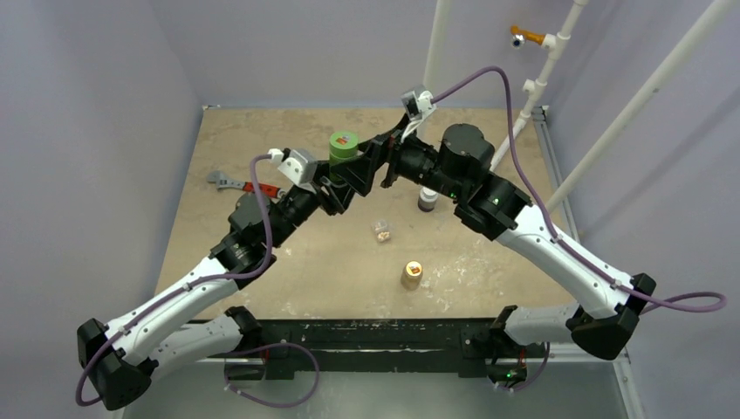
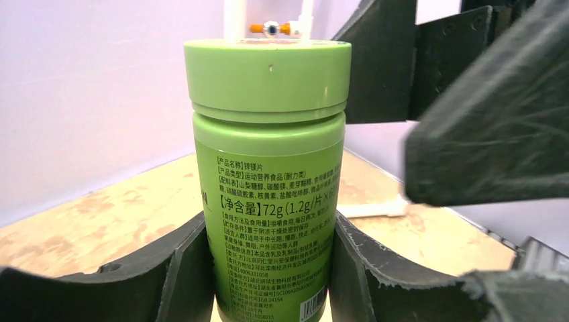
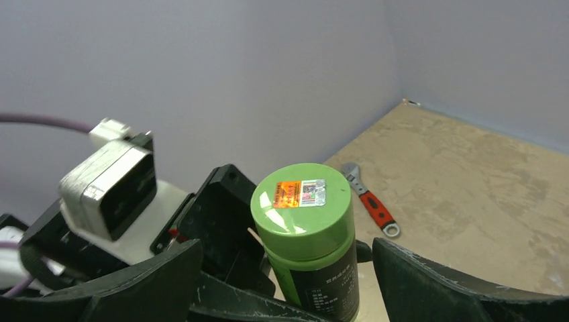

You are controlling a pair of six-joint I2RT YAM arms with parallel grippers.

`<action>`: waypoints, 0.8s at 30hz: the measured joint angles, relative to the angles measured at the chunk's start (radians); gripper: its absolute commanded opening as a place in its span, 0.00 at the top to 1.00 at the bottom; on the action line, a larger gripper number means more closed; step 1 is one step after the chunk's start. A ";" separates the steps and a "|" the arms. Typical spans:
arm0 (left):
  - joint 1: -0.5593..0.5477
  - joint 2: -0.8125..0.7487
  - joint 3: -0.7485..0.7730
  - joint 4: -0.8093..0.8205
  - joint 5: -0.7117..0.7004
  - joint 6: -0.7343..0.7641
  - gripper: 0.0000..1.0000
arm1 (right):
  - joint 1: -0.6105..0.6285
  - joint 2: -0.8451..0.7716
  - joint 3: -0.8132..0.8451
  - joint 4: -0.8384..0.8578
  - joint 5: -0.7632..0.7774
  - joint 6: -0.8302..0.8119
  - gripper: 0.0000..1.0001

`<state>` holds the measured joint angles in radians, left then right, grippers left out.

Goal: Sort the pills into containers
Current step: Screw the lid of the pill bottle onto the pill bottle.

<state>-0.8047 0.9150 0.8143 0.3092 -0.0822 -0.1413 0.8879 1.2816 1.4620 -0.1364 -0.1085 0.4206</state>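
L claw (image 2: 268, 245) pinches the green bottle (image 2: 268, 168) low on its sides, bottle upright, over the far-middle part of the tabletop (image 1: 489, 262). R claw (image 3: 288, 253) is spread wide, one finger on each side of the bottle's cap, not touching it. On the tabletop, left to right: wrench (image 1: 232, 183) w/ red handle near the left edge; clear case (image 1: 380, 223) approx. in the middle, pale specks inside, prob. the pills (image 1: 381, 233), too small to be sure; tan bottle (image 1: 411, 274) right of the case, closer to the near edge; brown bottle (image 1: 427, 201) w/ white cap, partly under the R arm.
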 measured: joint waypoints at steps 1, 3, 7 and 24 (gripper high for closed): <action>0.018 -0.007 -0.008 0.009 0.037 -0.018 1.00 | -0.018 -0.007 -0.011 0.010 -0.055 -0.008 0.01; 0.043 -0.017 -0.021 0.021 0.113 -0.051 1.00 | -0.043 -0.010 -0.017 0.026 -0.149 -0.021 0.01; 0.069 -0.029 -0.042 0.067 0.259 -0.108 1.00 | -0.109 -0.018 -0.050 0.096 -0.346 -0.023 0.01; 0.130 -0.029 -0.074 0.243 0.634 -0.321 1.00 | -0.228 -0.014 -0.180 0.548 -0.890 0.195 0.11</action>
<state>-0.6746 0.8864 0.7399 0.5526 0.5522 -0.4622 0.6598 1.2671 1.2823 0.4118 -0.9981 0.6151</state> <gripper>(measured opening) 0.511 0.937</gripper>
